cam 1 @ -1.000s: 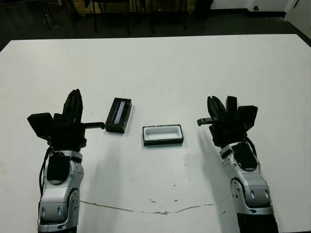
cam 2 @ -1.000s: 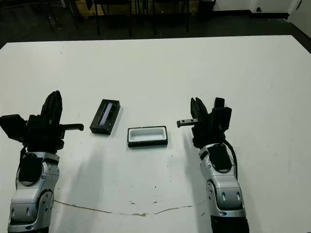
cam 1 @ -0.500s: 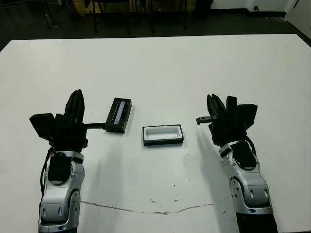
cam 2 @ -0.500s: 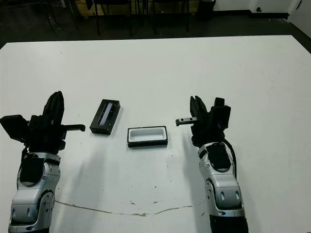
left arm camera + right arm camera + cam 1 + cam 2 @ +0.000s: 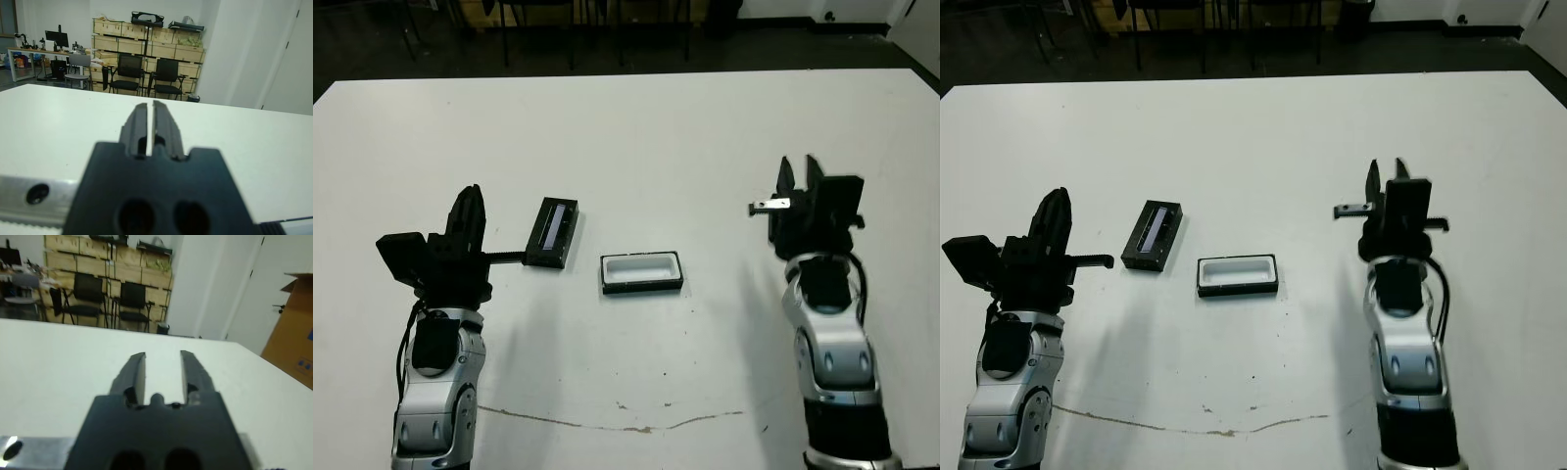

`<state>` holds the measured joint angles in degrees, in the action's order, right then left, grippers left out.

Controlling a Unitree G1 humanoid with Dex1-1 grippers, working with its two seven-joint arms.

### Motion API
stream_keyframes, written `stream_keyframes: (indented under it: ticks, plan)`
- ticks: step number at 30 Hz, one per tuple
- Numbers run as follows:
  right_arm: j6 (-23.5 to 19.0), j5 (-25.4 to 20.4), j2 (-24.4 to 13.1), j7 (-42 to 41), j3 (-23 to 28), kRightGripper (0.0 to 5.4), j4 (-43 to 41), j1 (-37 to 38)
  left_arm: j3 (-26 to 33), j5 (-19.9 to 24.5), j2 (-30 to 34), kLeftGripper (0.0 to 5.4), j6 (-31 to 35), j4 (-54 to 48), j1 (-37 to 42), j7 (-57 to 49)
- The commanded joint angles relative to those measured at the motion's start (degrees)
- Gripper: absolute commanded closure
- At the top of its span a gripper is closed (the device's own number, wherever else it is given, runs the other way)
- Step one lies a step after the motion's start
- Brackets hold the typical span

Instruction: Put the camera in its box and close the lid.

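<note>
The box (image 5: 642, 272) sits open and empty at the middle of the table (image 5: 636, 137), white lining up. Just beyond it, to the left, lies a black piece with a pale strip (image 5: 552, 231), which reads as the lid; you have no clear sight of the camera itself. Your left gripper (image 5: 470, 208) has its fingers together; your right gripper (image 5: 799, 176) has them apart, and both hold nothing. Mistake the lid for the camera and you would seat the wrong part. No readable writing or brand shows.
</note>
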<state>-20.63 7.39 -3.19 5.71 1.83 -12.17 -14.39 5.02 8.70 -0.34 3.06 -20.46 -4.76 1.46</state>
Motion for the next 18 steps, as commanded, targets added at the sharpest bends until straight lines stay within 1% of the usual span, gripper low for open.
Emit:
stream_keyframes:
  ticks: [1, 4, 7, 9, 11, 14, 18]
  plan:
    - [-3.08, 0.08, -0.23, 0.35, 0.85, 3.42, 3.33, -1.59, 0.09, -0.07, 0.19, 5.4, 0.48, 0.87, -0.85, -0.07]
    - [-2.08, -0.03, -0.46, 0.26, 1.1, 2.92, 6.66, -3.05, -0.06, -0.41, 0.29, 5.4, 0.66, 0.92, -0.8, -0.24]
    - [-2.96, -0.32, -0.43, 0.28, 1.6, 2.38, 9.43, -4.85, -0.12, 0.0, 0.18, 5.4, 0.98, 0.95, -0.75, -0.11]
    - [-5.0, -0.14, -0.7, 0.13, 1.72, 2.03, 10.96, -6.27, -0.28, -0.28, 0.34, 5.4, 0.7, 1.2, -0.71, -0.01]
    - [-5.97, -0.32, -0.97, -0.27, 1.89, 1.68, 12.2, -7.25, -0.31, -0.17, 0.43, 5.4, 0.84, 1.34, -0.62, 0.11]
    - [-6.39, -1.0, -1.07, -0.54, 2.41, 1.15, 13.6, -8.07, -0.36, -0.22, 0.5, 5.4, 1.0, 1.36, -0.62, 0.13]
    - [-5.85, -1.55, -1.13, -0.11, 2.79, 0.42, 14.81, -8.04, -0.43, -0.33, 0.7, 5.4, 1.05, 1.38, -0.78, 0.27]
